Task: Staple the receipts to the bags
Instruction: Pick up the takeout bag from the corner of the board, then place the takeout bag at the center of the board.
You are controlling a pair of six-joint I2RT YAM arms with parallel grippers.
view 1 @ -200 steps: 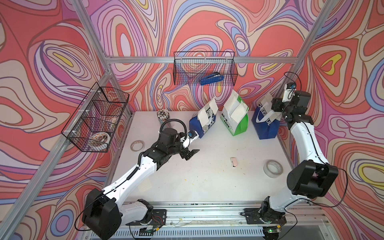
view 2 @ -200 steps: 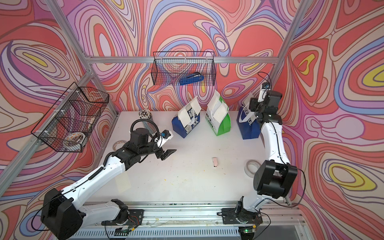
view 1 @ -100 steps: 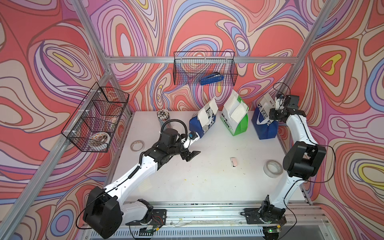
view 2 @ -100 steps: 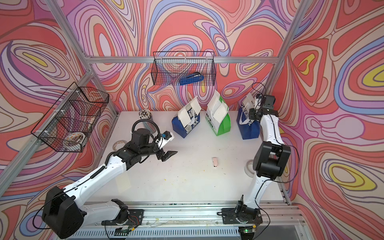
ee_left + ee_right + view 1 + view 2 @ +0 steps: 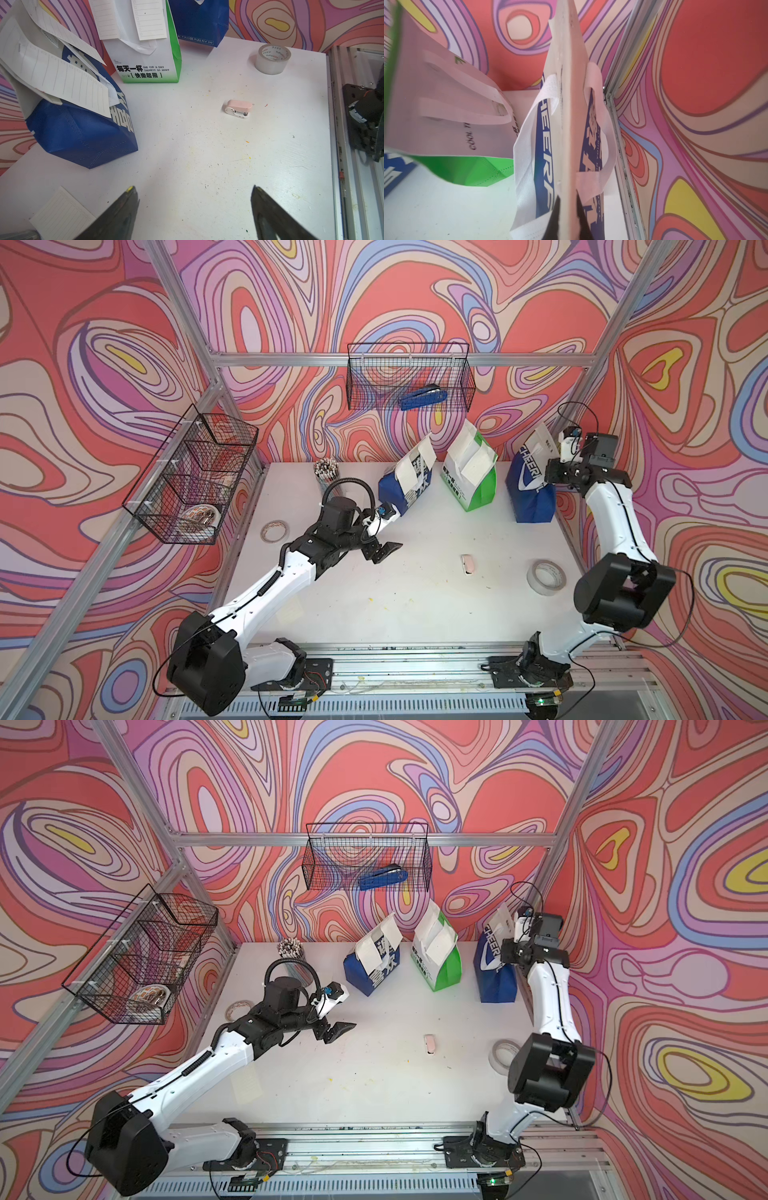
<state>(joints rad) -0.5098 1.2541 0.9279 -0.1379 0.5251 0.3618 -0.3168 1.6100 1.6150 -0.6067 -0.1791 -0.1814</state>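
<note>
The worktop (image 5: 415,593) carries the CHEERFUL bag (image 5: 530,485) at its back right, with no receipt at its top. The right fingers (image 5: 553,218) are clamped on the bag's top edge, probably steadying it for stapling. The left fingers (image 5: 120,212) hover apart; next they likely need to fetch the stapler (image 5: 239,108).

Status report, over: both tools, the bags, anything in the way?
Left tool open, over bare table. Right tool shut on CHEERFUL bag top edge. Pink stapler lies untouched on table; tape roll aside, blocking nothing.
</note>
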